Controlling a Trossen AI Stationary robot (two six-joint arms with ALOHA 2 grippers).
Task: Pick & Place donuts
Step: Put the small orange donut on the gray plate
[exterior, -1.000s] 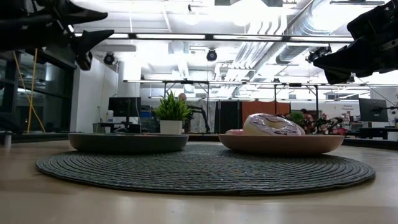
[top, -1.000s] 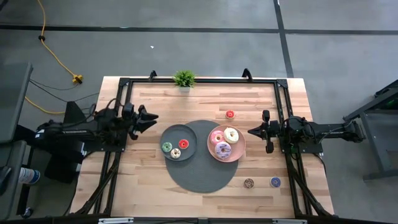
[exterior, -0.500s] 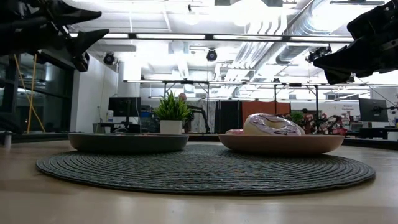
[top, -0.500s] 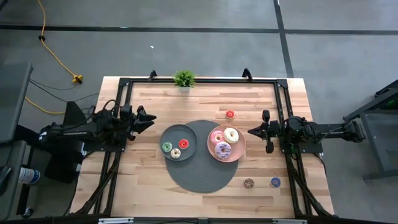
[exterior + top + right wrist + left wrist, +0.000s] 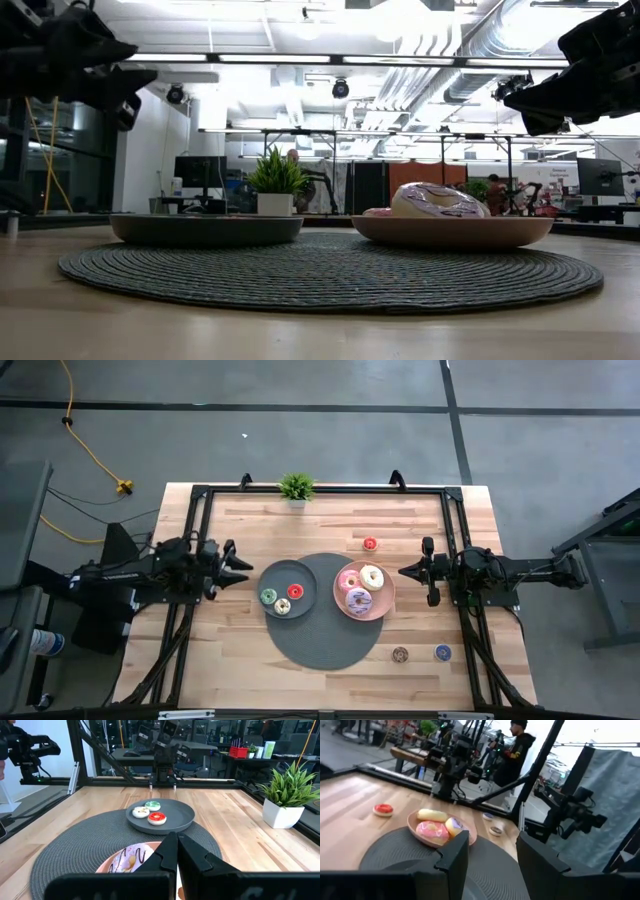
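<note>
In the high view we see the left gripper [image 5: 240, 565] at the left centre of the frame, just left of the grey plate [image 5: 283, 576], its fingers parted with nothing between them. The right gripper [image 5: 405, 571] sits right of centre, just beside the pink plate [image 5: 341, 600], its fingers pressed together and empty. Both plates rest on the round woven mat [image 5: 325, 645] at mid-frame. The pink plate carries the pink donut [image 5: 349, 581], the white donut [image 5: 372, 576] and the purple donut [image 5: 358, 601]. The grey plate carries three tiny donuts: green [image 5: 268, 596], cream [image 5: 282, 606] and red [image 5: 295, 591]. Another red donut [image 5: 370, 544] lies on the bare table [image 5: 230, 650] above the pink plate, while a brown donut [image 5: 400, 654] and a blue donut [image 5: 442, 652] lie at the lower right. A potted plant [image 5: 296, 487] stands at the top edge.
</note>
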